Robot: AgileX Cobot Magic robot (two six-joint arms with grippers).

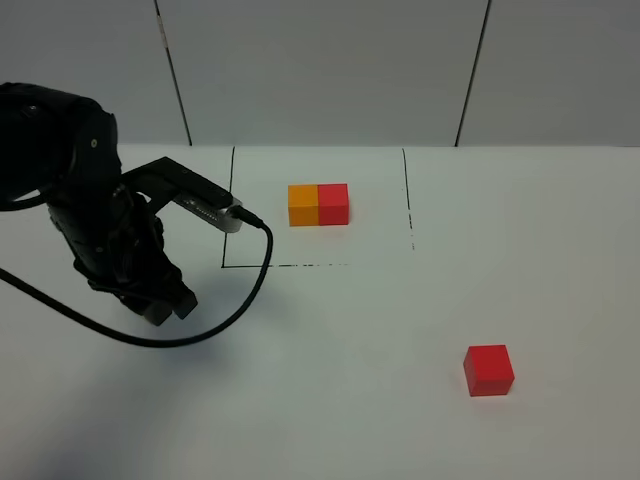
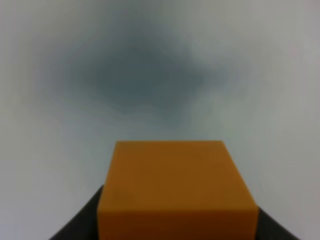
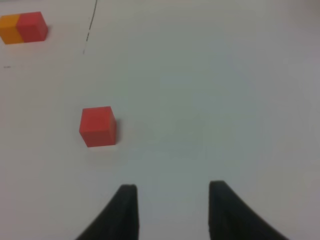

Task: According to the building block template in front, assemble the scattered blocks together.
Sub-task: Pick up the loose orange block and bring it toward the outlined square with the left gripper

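grips the small matte orange cube [image 2: 177, 190] in the left hand [image 1: 170, 305], clamped on two opposite sides, presumably for carrying. leaves the small matte red cube [image 1: 489, 369] loose on the white tabletop [image 1: 350, 400], well apart. holds the right hand [image 3: 172, 200] spread and empty short of it, likely waiting. follows the joined orange-red template pair [image 1: 319, 204] beyond: orange left, red right.
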